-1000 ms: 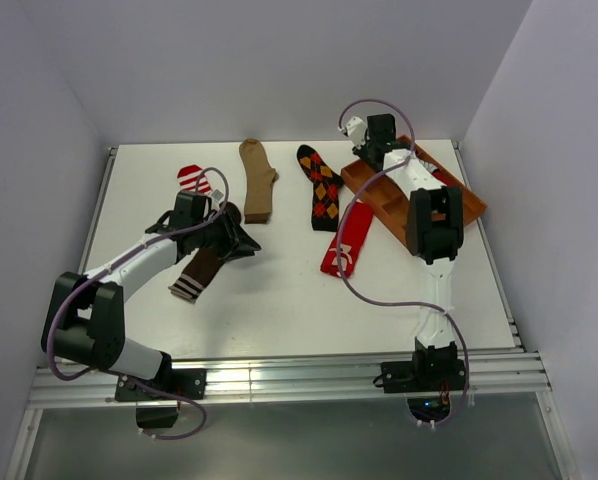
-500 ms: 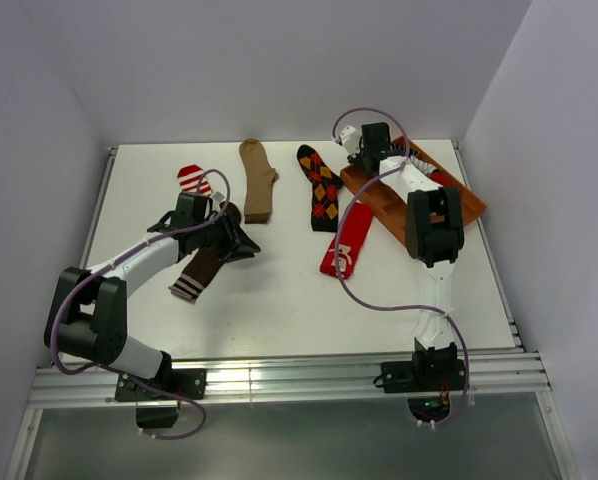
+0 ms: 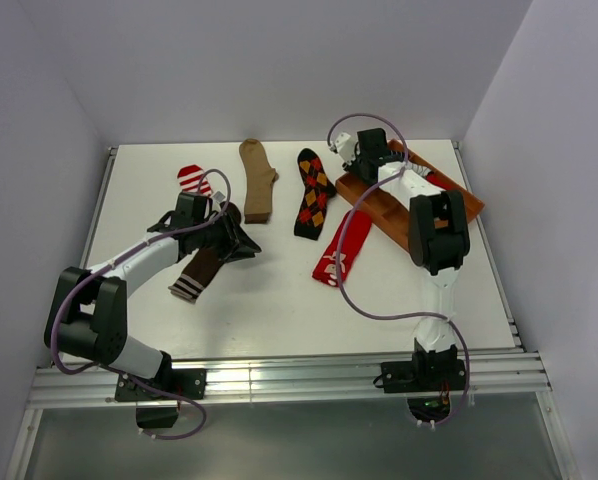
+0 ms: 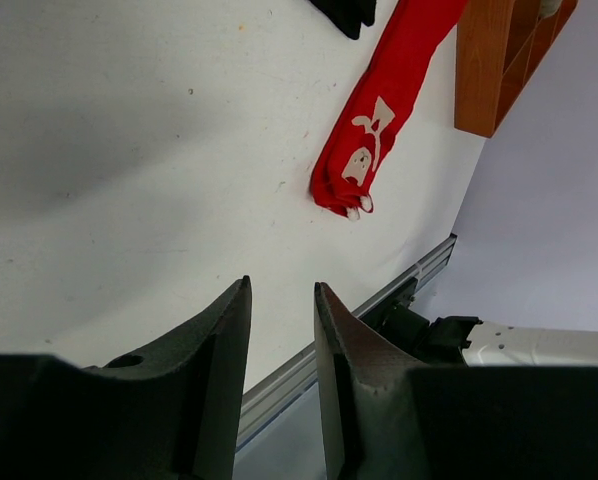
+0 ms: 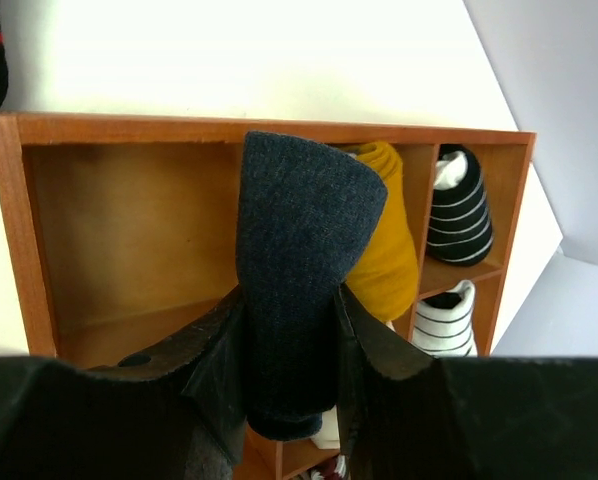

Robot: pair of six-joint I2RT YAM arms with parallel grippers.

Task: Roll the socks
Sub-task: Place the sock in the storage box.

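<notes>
My right gripper [image 3: 362, 157] hovers at the far-left end of the wooden tray [image 3: 391, 208], shut on a rolled navy sock [image 5: 297, 230] above an empty compartment. My left gripper [image 3: 247, 243] is open over bare table with nothing between its jaws [image 4: 282, 287]. Just beside it lies the dark brown sock with the striped cuff [image 3: 199, 272]. Flat on the table lie a tan sock [image 3: 257, 180], a red-white striped sock [image 3: 192, 179], a black argyle sock [image 3: 312, 193] and a red sock with a picture [image 3: 341, 248].
Other tray [image 5: 129, 130] compartments hold a mustard roll [image 5: 387, 240], a black striped roll [image 5: 459, 210] and a white striped roll [image 5: 447, 322]. White walls enclose the table on three sides. A metal rail [image 3: 279, 380] runs along the near edge.
My right gripper has moved left with the navy sock. The tray has swung, and the argyle and red socks have shifted left and tilted. The left arm has not moved.
</notes>
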